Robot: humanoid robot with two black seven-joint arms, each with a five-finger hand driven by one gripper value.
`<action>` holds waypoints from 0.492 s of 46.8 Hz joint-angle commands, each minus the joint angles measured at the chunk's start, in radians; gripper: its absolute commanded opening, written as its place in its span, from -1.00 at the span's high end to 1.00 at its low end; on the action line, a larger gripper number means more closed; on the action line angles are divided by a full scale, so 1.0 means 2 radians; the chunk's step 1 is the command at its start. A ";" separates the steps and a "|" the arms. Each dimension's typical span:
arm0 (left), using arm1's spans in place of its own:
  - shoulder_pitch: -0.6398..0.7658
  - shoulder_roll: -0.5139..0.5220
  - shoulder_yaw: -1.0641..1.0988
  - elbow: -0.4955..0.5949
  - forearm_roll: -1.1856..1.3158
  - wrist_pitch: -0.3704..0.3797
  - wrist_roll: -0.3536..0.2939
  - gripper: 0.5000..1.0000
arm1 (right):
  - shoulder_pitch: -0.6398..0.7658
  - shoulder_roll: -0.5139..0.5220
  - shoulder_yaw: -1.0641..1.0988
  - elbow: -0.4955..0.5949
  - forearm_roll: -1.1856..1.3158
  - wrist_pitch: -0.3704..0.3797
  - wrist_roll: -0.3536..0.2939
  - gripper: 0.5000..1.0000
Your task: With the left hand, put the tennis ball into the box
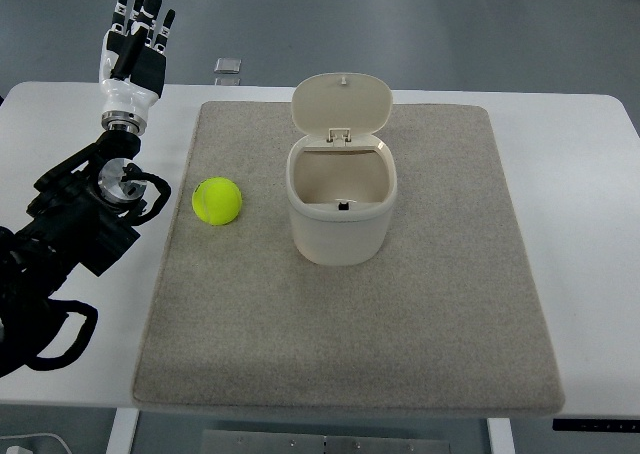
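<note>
A yellow-green tennis ball (217, 201) lies on the left part of the grey mat (420, 344). To its right stands a cream box (342, 204) with its hinged lid flipped up and its inside empty. My left hand (137, 36) is raised beyond the table's far left corner, well up and left of the ball, fingers straight and spread, holding nothing. Its black arm comes in from the lower left. The right arm does not show.
The mat covers most of the white table (575, 174). A small grey object (228, 68) lies on the floor just past the table's far edge. Grey floor surrounds the table.
</note>
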 commanded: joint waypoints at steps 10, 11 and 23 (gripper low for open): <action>-0.001 0.000 -0.002 0.000 -0.002 0.000 0.000 -0.96 | 0.000 0.000 0.000 0.000 0.000 0.000 0.000 -0.75; -0.001 0.000 -0.002 0.000 -0.002 -0.001 0.000 -0.96 | 0.000 0.000 0.000 0.000 0.000 0.000 0.000 -0.75; -0.004 0.002 -0.002 0.000 -0.002 -0.004 0.000 -0.97 | 0.000 0.000 0.000 0.000 0.000 0.000 0.000 -0.75</action>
